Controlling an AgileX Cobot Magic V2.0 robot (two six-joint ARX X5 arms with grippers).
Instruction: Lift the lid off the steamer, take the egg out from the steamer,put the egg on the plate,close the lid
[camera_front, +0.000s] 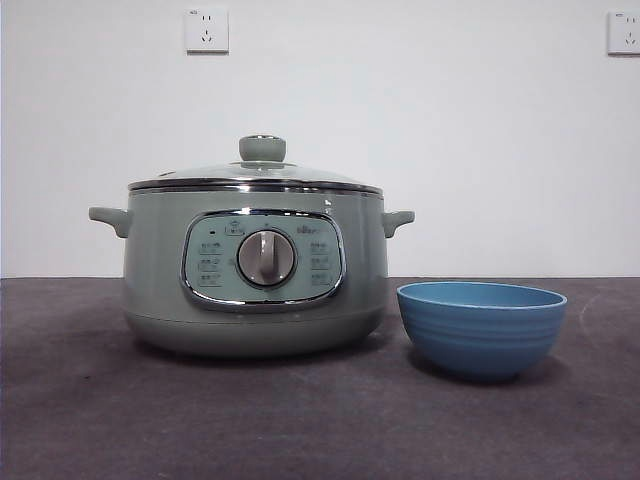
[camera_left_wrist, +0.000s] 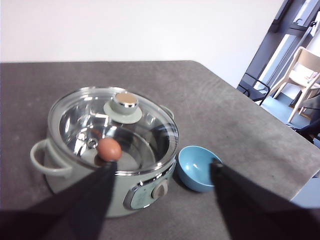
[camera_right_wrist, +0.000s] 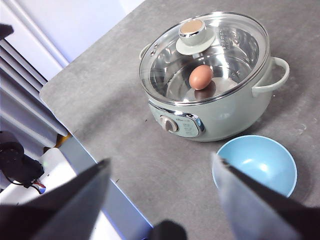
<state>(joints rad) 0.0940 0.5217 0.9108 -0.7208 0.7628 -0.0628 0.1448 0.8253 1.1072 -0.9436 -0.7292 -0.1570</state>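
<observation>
The pale green steamer (camera_front: 255, 265) stands on the table with its glass lid (camera_front: 258, 172) closed on it. It also shows in the left wrist view (camera_left_wrist: 107, 150) and the right wrist view (camera_right_wrist: 215, 80). A brown egg (camera_left_wrist: 109, 149) lies inside under the lid (camera_left_wrist: 125, 106); it also shows in the right wrist view (camera_right_wrist: 201, 77) below the lid (camera_right_wrist: 192, 32). The blue plate (camera_front: 481, 326) stands empty beside the steamer, also seen in the wrist views (camera_left_wrist: 197, 167) (camera_right_wrist: 255, 165). My left gripper (camera_left_wrist: 162, 172) and right gripper (camera_right_wrist: 162, 167) are both open, empty, high above the table.
The table edge (camera_right_wrist: 75, 135) runs near the steamer in the right wrist view. A chair (camera_left_wrist: 302, 70) stands beyond the table's far corner. Two wall sockets (camera_front: 206, 30) are on the white wall behind.
</observation>
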